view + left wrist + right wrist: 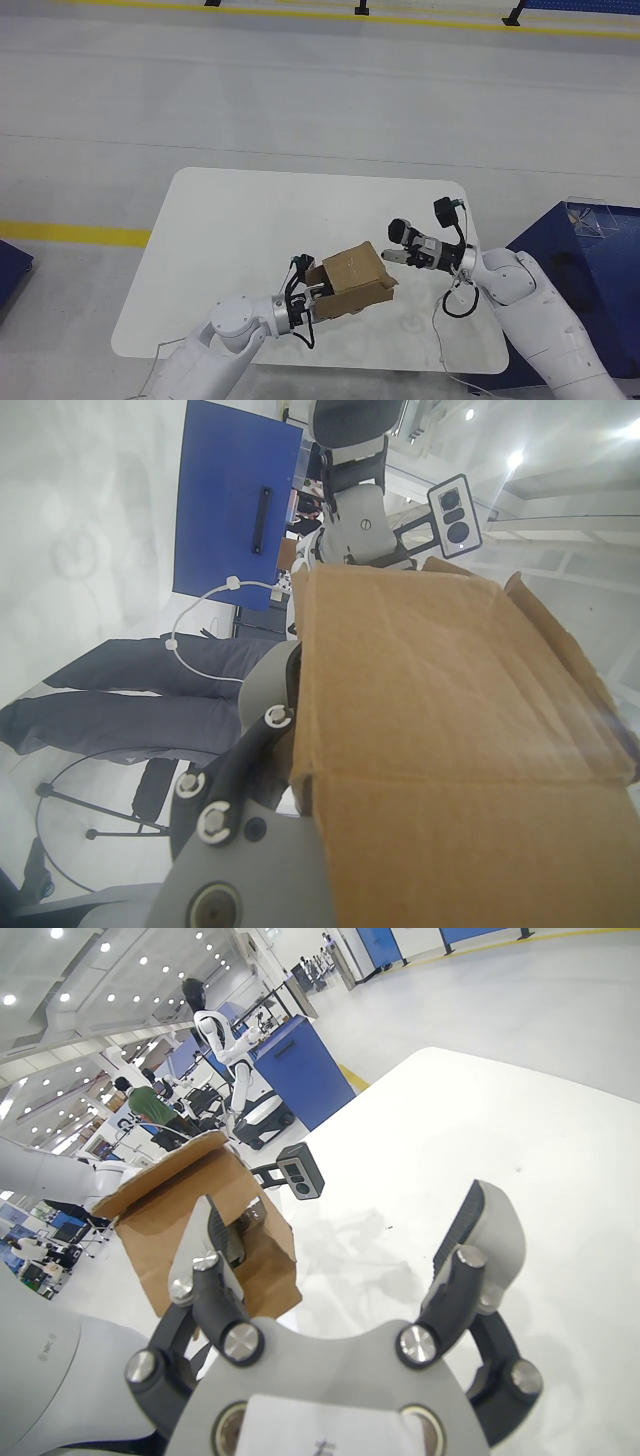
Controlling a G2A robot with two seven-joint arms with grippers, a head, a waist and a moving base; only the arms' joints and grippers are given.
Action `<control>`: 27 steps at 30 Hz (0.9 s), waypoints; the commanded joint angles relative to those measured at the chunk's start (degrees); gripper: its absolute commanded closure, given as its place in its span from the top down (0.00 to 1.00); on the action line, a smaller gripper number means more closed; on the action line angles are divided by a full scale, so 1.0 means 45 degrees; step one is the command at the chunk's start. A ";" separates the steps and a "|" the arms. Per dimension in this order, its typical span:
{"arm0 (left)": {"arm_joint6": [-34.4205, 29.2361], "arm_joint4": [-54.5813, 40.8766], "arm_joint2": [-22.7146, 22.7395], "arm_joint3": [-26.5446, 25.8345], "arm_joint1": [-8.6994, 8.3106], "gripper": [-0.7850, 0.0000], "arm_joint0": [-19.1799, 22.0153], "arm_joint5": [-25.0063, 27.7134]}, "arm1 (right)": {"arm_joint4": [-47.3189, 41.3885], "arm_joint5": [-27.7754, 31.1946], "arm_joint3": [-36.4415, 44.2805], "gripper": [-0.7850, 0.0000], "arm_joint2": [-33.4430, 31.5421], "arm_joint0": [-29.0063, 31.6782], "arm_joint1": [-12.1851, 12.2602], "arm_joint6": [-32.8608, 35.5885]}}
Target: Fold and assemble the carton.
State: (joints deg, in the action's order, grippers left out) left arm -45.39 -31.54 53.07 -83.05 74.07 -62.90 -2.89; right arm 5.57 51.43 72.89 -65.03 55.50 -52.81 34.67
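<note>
Carton (350, 280) is tilted over the near middle of the white table (250, 220), one end open with loose flaps. It is held clear of the tabletop. My left gripper (312, 292) is clamped on the carton's edge. My right gripper (345, 1208) is spread wide, just beside the open end.
</note>
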 commanded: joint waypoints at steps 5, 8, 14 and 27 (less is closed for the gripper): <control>-0.0045 0.0040 0.0124 -0.0107 -0.0027 0.00 -0.0118 0.0024 | 0.0318 -0.0453 -0.0169 1.00 0.0228 -0.0019 -0.0008 0.0607; -0.0062 0.0031 0.0137 -0.0115 -0.0028 0.00 -0.0146 -0.0035 | 0.0556 -0.0627 -0.0118 1.00 0.0494 -0.0067 -0.0084 0.0590; -0.0075 0.0049 0.0155 -0.0139 -0.0023 0.00 -0.0175 -0.0050 | 0.1290 -0.0906 -0.0038 1.00 0.0908 -0.0205 -0.0251 0.0131; -0.0058 -0.0011 0.0396 -0.0144 -0.0058 0.00 -0.0301 -0.0146 | 0.0562 -0.0376 -0.0177 1.00 0.0597 -0.0071 -0.0207 0.0222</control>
State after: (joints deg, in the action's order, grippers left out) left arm -45.66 -31.52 54.82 -83.66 73.80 -64.21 -3.52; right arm 8.83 49.82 72.14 -62.41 55.25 -53.77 34.80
